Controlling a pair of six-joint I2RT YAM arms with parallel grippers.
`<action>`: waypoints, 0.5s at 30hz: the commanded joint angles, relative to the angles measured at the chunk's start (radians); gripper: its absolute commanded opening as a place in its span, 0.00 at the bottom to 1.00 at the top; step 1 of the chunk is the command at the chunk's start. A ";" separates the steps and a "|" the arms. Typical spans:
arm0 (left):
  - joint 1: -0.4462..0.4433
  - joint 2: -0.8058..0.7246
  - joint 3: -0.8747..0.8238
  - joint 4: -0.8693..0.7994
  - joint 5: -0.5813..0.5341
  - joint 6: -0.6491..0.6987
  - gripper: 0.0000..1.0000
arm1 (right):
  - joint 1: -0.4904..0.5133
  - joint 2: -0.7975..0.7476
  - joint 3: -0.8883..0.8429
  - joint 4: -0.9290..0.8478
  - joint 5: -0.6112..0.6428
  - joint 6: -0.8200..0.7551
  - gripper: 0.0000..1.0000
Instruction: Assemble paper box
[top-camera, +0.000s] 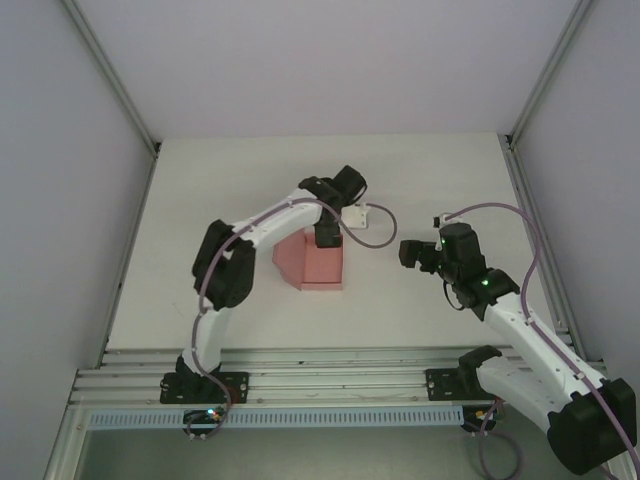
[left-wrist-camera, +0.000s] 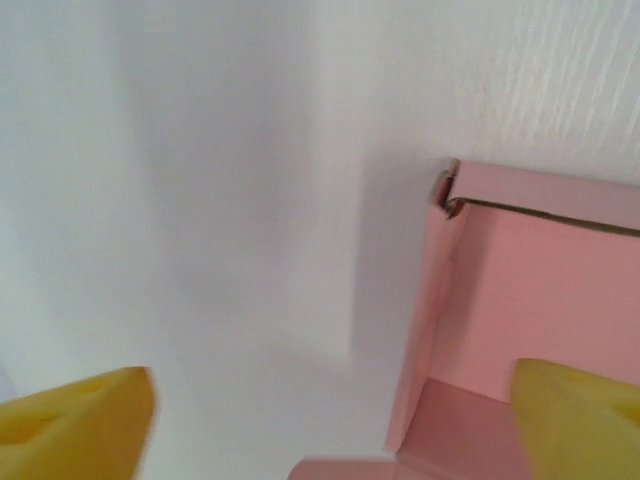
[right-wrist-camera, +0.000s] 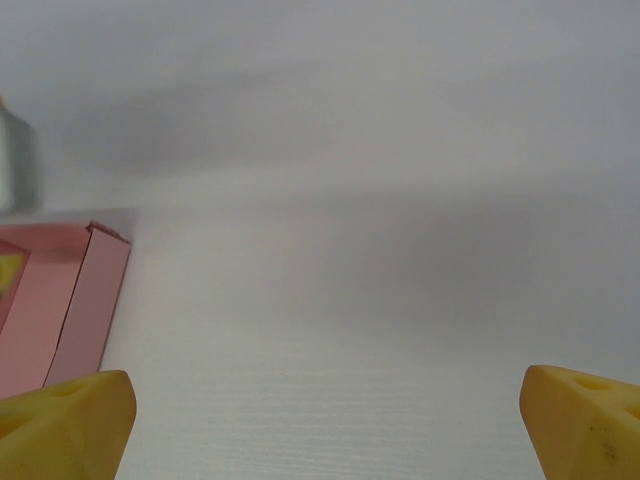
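Overhead camera looks down from behind; both close wrist cameras share the paper box.

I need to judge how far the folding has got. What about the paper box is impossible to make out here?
Top external: the left hand covers the far right corner of the paper box, hiding the folds there; creases are too small to see.
Left wrist: the box runs off the right and bottom edges, partly behind a yellow finger.
Right wrist: the box is cut by the left edge and blurred.
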 joint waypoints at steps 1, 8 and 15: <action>0.045 -0.162 -0.064 0.148 0.117 -0.080 1.00 | -0.003 0.035 0.044 0.028 -0.085 -0.093 1.00; 0.256 -0.348 -0.166 0.269 0.081 -0.603 1.00 | 0.083 0.295 0.223 0.019 -0.179 -0.296 1.00; 0.473 -0.480 -0.353 0.184 0.102 -1.002 1.00 | 0.214 0.683 0.542 -0.118 -0.307 -0.609 0.99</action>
